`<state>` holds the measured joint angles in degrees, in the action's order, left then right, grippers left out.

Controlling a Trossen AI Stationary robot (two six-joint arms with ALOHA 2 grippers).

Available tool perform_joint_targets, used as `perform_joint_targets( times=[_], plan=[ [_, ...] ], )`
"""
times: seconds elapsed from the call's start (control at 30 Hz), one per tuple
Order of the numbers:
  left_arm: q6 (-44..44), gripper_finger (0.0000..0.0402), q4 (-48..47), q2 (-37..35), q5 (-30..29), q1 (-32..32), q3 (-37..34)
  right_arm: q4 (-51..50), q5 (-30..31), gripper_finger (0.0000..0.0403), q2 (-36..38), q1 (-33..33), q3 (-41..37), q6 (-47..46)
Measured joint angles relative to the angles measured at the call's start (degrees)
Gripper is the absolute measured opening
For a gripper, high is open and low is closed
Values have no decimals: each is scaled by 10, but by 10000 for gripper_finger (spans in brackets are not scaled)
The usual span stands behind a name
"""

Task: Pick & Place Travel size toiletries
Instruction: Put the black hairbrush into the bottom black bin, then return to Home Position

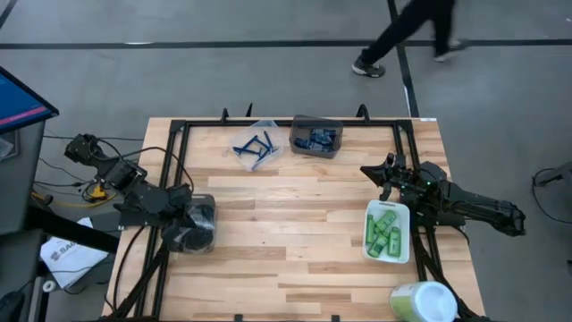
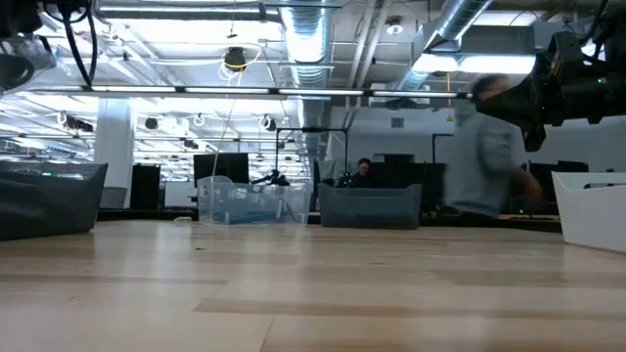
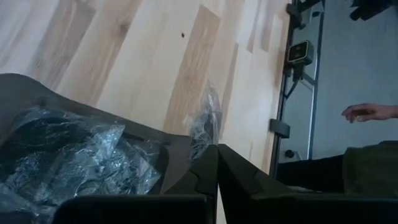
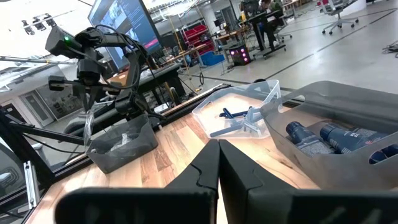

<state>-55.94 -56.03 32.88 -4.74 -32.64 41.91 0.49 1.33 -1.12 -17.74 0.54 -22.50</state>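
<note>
While both arms wait, the left gripper (image 3: 217, 171) and right gripper (image 4: 219, 163) are pinched tight, holding nothing; dropping closed, they could just knock things.

The left gripper (image 1: 207, 224) hangs with its fingers pressed together over a grey bin (image 1: 193, 224) of dark discs in clear wrap (image 1: 186, 234) at the table's left edge. The right gripper (image 1: 371, 172), also closed, sits just above the white tray (image 1: 399, 254) of green mini bottles (image 1: 385, 232). Between the two, farther from both, a clear bin (image 1: 266, 126) of blue razors (image 1: 253, 147) stands beside a grey bin (image 1: 304, 148) of navy tubes (image 1: 319, 138), with a pale-green-topped tub (image 1: 424, 302) on the near side of the tray.
</note>
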Motion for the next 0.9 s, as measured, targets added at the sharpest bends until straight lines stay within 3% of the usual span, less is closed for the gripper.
perform_joint_targets(
  times=[0.37,0.73,0.9],
  plan=[
    [4,15,-58,0,-11,0,0,0,0,0,0,0,0,0],
    [25,102,-107,-6,-12,0,0,0,0,0,0,0,0,0],
    [53,110,-41,-12,-36,0,0,0,0,0,0,0,0,0]
  ],
)
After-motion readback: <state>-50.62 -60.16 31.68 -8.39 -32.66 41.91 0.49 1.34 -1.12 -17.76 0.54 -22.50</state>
